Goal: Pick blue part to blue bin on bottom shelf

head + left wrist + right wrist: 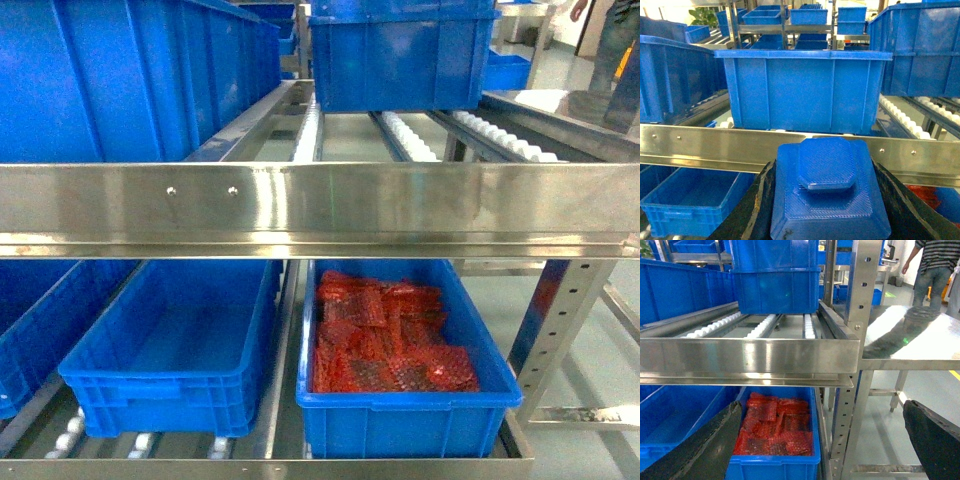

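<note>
Blue ridged plastic part point(830, 192) sitting gripped in my left jaws; I am lowering it under the steel rail point(705, 147) toward the empty blue bin point(180, 350); right jaws gaping, empty.

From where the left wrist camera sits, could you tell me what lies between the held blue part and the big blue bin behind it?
In the left wrist view, a stainless-steel rail crosses between the blue part and the big blue bin.

You see the left gripper point(830, 200) clamped on the blue part point(829, 192), before a steel rail point(705, 147); a blue bin point(690, 200) sits lower left.
</note>
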